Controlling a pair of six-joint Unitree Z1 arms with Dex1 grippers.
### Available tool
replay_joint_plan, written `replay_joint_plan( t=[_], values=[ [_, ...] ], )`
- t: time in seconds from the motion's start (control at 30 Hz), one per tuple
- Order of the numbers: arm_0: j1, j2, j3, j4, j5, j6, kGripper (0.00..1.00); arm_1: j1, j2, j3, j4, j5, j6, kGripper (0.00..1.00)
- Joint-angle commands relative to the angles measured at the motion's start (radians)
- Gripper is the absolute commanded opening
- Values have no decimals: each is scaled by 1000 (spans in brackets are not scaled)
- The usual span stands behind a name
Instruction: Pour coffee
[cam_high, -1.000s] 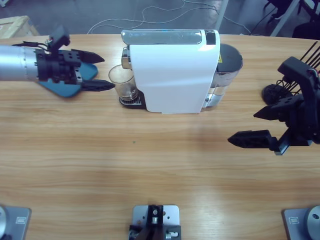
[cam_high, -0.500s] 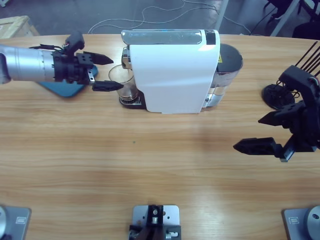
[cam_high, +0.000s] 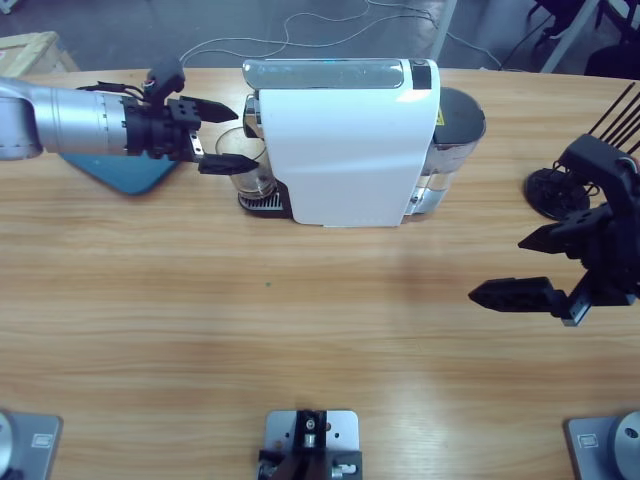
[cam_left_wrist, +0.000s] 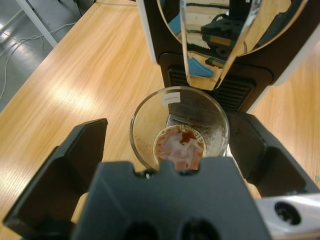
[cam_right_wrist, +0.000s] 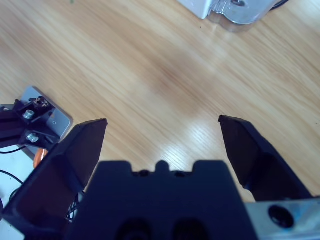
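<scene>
counts: 1 glass (cam_left_wrist: 179, 131), 1 coffee machine (cam_high: 345, 140), 2 arms
coffee (cam_left_wrist: 179, 145): thin brown layer in upright glass under spout
left gripper (cam_high: 229, 136): jaws spread, straddling glass
right gripper (cam_high: 530, 268): jaws spread, over bare table (cam_high: 300, 330)

You see a white coffee machine (cam_high: 345, 140) on the table (cam_high: 300, 330), a blue mat (cam_high: 125, 170) far left, cables (cam_high: 300, 25) on the floor beyond.

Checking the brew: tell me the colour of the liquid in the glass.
Brown, a thin layer of coffee; left wrist view shows it best.
</scene>
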Motion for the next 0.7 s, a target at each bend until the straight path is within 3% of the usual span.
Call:
replay_joint_plan(
  t=[0.03,0.27,0.37,0.7],
  values=[
    [-7,56,-5,-13,5,-8,991,-10,23,3,10,1,-15,1000],
    [-13,61,-7,-13,11,-9,987,-10,18,2,10,1,-15,1000],
    [-16,64,-9,-13,7,-9,874,-10,17,5,10,1,-15,1000],
    [-21,70,-17,-13,7,-13,826,-10,12,6,11,1,-15,1000]
  ],
)
